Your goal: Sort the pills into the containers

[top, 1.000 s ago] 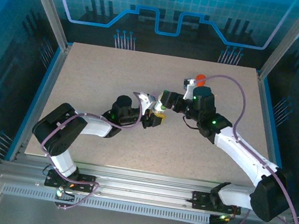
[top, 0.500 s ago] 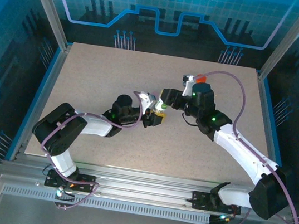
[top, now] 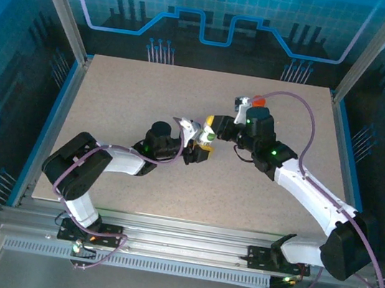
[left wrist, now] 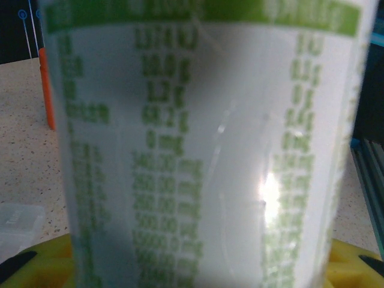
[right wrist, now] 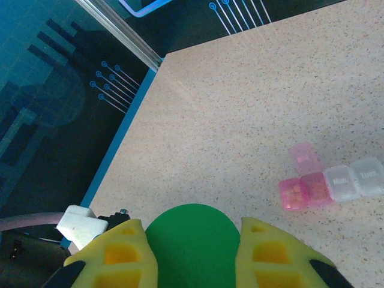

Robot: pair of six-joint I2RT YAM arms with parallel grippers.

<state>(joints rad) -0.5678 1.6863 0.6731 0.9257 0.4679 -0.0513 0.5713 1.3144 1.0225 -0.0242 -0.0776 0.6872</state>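
Green cap (right wrist: 192,246) is getting pinched by your right gripper (right wrist: 192,222), while your left gripper (left wrist: 195,267) is clamping the white bottle (left wrist: 204,150) near the middle of the table (top: 111,103). You're wanting a slow, square twist here, keeping that bottle upright.

White bottle (left wrist: 204,150): glossy plastic, glare spot (print blurred). Green cap (right wrist: 192,240) between the right pads (right wrist: 123,258): smooth, matt. Table (right wrist: 240,120): matt, speckled.
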